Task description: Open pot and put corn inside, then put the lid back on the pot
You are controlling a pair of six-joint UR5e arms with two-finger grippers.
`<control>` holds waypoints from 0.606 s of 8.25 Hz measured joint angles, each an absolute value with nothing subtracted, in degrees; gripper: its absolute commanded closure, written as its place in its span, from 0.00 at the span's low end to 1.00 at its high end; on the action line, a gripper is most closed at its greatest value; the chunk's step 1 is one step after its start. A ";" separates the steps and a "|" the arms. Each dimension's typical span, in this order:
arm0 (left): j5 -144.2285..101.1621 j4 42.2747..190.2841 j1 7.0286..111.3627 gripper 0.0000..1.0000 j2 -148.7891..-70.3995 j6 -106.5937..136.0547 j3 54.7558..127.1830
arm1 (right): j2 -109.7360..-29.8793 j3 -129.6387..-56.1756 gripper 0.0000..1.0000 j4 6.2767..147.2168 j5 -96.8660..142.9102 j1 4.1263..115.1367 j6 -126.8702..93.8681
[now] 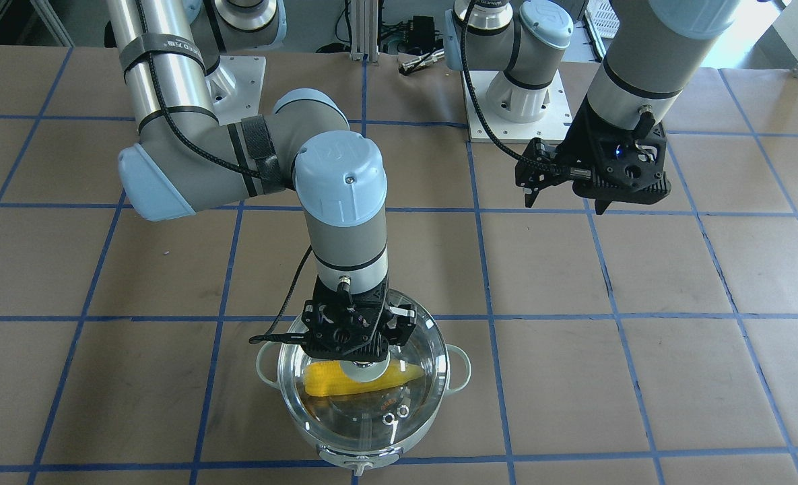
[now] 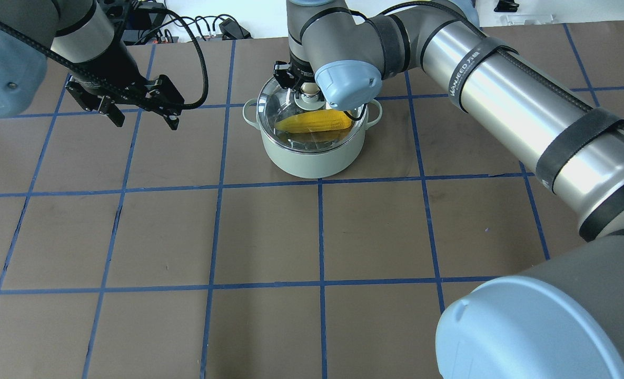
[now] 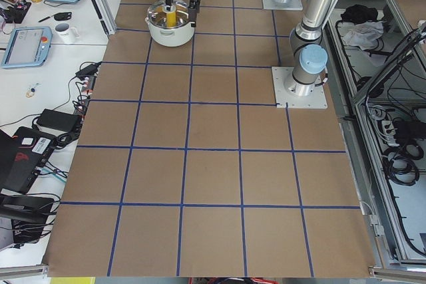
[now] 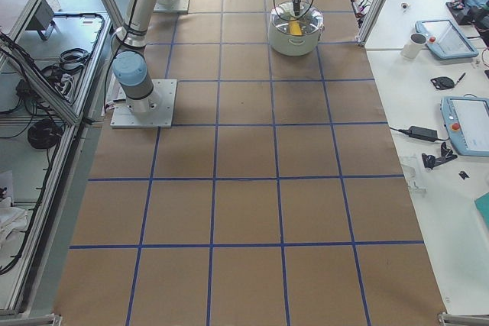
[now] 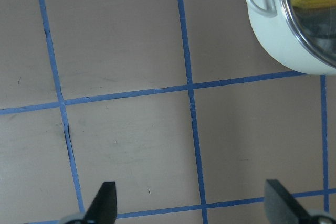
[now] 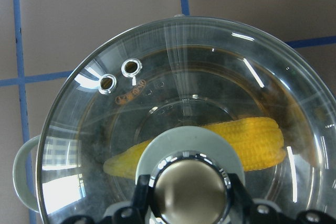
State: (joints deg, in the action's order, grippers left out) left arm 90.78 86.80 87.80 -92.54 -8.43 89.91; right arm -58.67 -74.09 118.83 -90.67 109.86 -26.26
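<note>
The mint-green pot [image 2: 312, 158] stands on the table's far side, midway across in the overhead view. The glass lid [image 1: 365, 411] sits on its rim. The yellow corn [image 2: 314, 122] lies inside and shows through the glass, also in the right wrist view [image 6: 257, 140]. My right gripper [image 2: 306, 90] is straight above the pot, with its fingers closed against the lid's beige knob [image 6: 190, 190]. My left gripper [image 2: 146, 125] is open and empty, hovering above the table to the left of the pot. The pot's edge [image 5: 278, 45] shows at the top right of the left wrist view.
The table [image 2: 269, 237] is brown paper with a blue tape grid. The two arm bases [image 1: 516, 94] stand at the robot's edge. Cables and a power strip [image 2: 222, 26] lie beyond the far edge. Tablets and a mug [image 3: 63, 30] are on a side bench.
</note>
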 measured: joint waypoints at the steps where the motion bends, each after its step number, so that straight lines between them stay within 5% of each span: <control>1: 90.71 86.73 87.80 0.00 -92.58 -8.36 89.91 | -58.60 -74.09 0.22 118.83 -90.63 109.86 -26.48; 2: 90.62 86.65 87.80 0.00 -92.58 -8.31 89.91 | -58.53 -74.09 0.00 118.83 -90.48 109.86 -26.69; 5: 90.36 86.58 87.80 0.00 -92.58 -8.26 89.91 | -58.59 -74.17 0.00 118.82 -90.07 109.86 -27.00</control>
State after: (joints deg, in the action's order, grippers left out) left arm 90.36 86.58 87.80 -92.58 -8.26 89.91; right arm -58.59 -74.17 118.82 -90.07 109.86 -27.00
